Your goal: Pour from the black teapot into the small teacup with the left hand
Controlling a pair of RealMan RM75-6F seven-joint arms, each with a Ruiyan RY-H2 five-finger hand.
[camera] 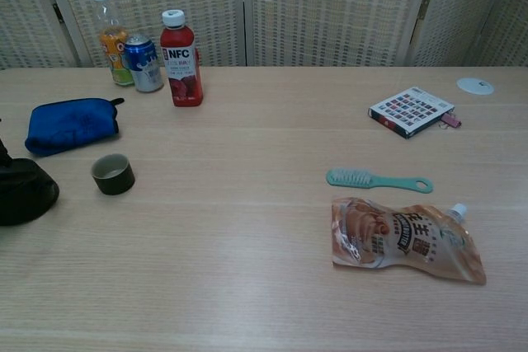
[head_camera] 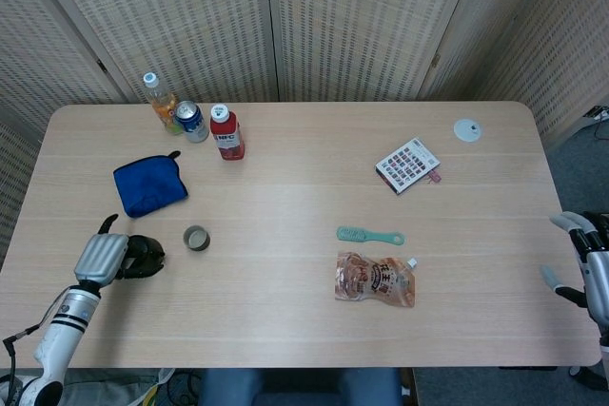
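Woodgrain table [head_camera: 285, 187], round black teapot [head_camera: 143, 254].

A blue pouch [head_camera: 148, 187], three drinks [head_camera: 194, 121], a green brush [head_camera: 369, 235] and a snack pouch [head_camera: 375, 279] lie scattered.

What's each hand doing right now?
Left hand: grips the black teapot.
Right hand: open, holding nothing, off the table's right edge.
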